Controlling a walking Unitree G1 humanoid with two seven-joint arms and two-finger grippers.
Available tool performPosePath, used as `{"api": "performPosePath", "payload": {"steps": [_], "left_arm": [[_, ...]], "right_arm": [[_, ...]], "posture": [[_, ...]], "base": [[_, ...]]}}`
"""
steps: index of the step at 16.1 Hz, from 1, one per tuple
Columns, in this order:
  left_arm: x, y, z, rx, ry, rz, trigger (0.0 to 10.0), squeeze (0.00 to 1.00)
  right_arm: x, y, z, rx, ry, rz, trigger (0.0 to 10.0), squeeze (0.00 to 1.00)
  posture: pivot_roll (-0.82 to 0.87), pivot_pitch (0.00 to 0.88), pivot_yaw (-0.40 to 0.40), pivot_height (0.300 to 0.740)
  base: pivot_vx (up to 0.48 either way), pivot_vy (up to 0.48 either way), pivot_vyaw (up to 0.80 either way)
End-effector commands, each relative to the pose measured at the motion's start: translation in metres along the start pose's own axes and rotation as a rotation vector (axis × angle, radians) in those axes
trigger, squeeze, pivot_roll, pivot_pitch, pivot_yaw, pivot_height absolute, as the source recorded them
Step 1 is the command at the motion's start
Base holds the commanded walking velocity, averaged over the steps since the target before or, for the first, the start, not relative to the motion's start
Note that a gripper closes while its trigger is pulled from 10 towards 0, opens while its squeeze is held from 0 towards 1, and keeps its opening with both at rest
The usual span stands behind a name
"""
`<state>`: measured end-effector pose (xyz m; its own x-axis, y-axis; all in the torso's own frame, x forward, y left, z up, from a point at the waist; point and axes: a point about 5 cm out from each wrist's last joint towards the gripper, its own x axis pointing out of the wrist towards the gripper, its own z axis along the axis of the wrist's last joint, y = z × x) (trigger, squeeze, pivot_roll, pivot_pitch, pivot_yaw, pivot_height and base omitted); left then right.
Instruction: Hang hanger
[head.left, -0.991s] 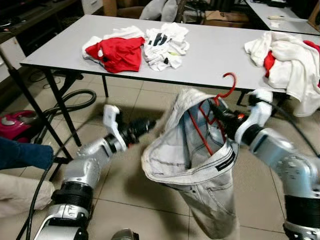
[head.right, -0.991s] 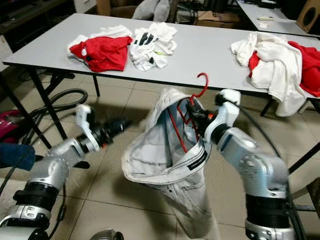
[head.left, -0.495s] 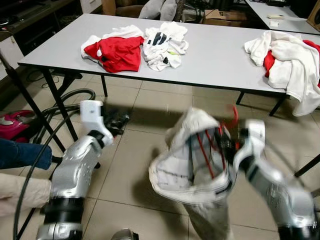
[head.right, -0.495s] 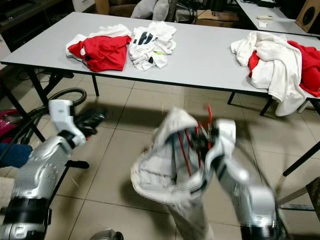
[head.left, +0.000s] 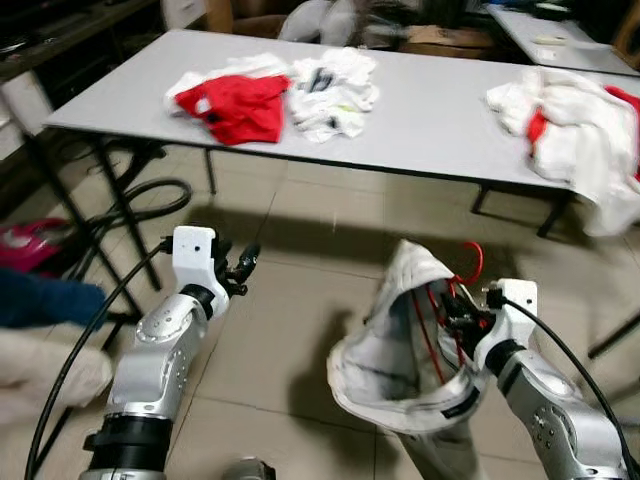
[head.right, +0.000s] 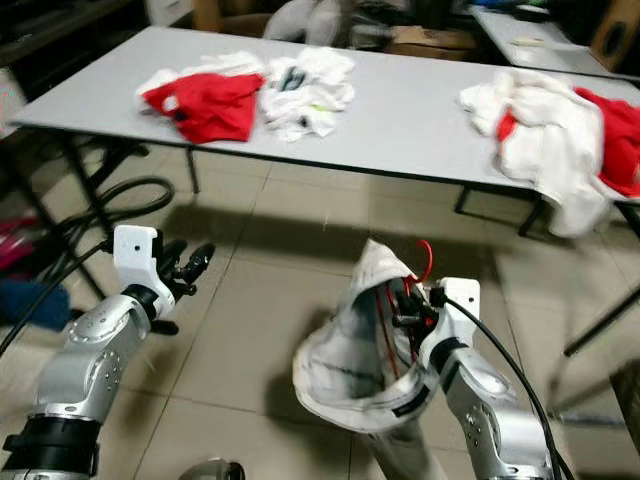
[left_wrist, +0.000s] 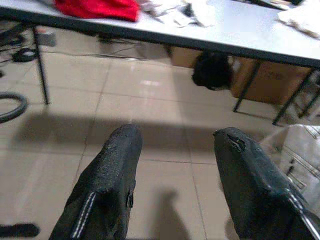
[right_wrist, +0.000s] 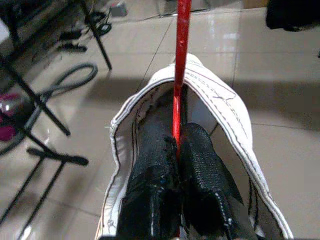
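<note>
Grey tabletop (head.left: 440, 110) ahead carries a red garment (head.left: 235, 105) and white clothes (head.left: 335, 90). Over the tiled floor (head.left: 290, 290), pale jeans (head.left: 395, 345) hang from the red hanger (right_wrist: 180, 75). My right tool (right_wrist: 176, 150) is clamped on the hanger's wire. My left tool (left_wrist: 175, 150) is spread apart, empty, above the floor.

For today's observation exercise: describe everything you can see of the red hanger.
The hanger is thin and red, wire or plastic by its look. Its curved hook rises above pale grey trousers draped on it, its arms running down inside the waistband. The right end effector is clamped on its stem, holding it upright above the tiled floor, near the table.
</note>
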<state>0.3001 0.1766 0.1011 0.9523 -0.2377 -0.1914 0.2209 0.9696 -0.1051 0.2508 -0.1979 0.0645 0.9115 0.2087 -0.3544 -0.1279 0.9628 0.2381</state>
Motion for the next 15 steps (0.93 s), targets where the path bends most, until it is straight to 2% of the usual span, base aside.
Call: {"api": "performPosePath", "payload": {"steps": [1,3,8,12,15], "left_arm": [[0.000,0.002,-0.003,0.030,0.013,0.006,10.0,0.00],[0.000,-0.001,-0.004,0.041,0.008,-0.004,10.0,0.00],[-0.001,-0.002,0.000,0.062,-0.011,-0.013,10.0,0.00],[0.000,-0.001,0.003,0.061,-0.019,-0.010,10.0,0.00],[0.001,0.000,0.002,0.050,-0.020,0.002,10.0,0.00]], "right_arm": [[0.004,0.003,0.020,-0.044,-0.087,0.032,10.0,0.00],[0.006,0.002,0.021,-0.068,-0.084,0.031,10.0,0.00],[0.009,0.004,0.026,-0.110,-0.104,0.073,10.0,0.00],[0.011,0.001,0.034,-0.125,-0.138,0.057,10.0,0.00],[0.010,0.003,0.037,-0.148,-0.177,0.050,10.0,0.00]], "posture": [[-0.03,0.000,-0.013,0.740],[-0.02,0.000,-0.013,0.740],[-0.02,0.000,-0.005,0.740],[-0.02,0.000,-0.003,0.740],[-0.03,0.000,0.000,0.740]], "base": [[0.000,0.000,0.78],[0.000,0.000,0.77],[0.304,0.000,0.76],[0.344,0.000,0.73],[0.361,0.000,0.15]]}}
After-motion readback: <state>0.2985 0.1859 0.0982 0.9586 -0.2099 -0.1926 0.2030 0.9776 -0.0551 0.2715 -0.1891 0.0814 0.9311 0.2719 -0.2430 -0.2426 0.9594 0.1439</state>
